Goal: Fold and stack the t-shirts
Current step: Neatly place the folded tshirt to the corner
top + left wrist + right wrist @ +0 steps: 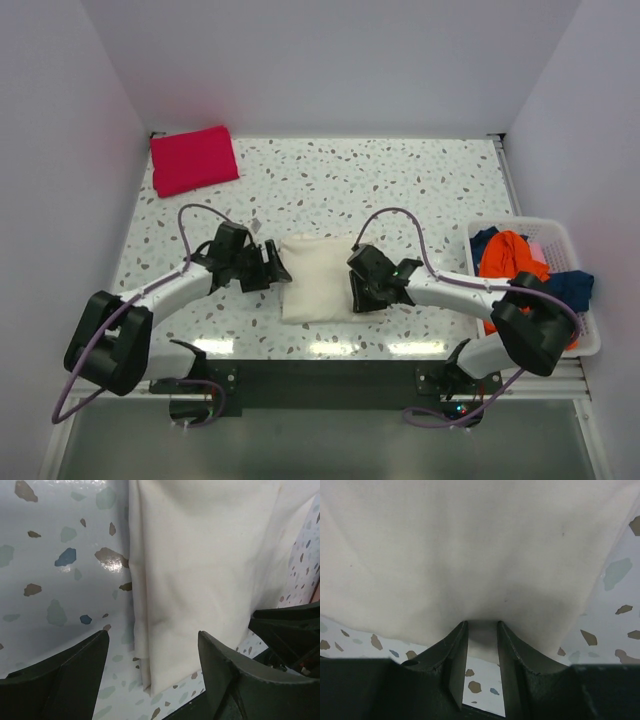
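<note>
Left claw [152,635] gapes wide over the left edge of the folded cream t-shirt [318,280], which lies between both arms. Right claw [482,625] sits narrow at its right hem, and we cannot tell if it pinches. We'd lift clear gently, dragging nothing, then stack it on the red t-shirt [193,158], far left.

Left hand [152,636] wide, right hand [482,626] narrow.
</note>
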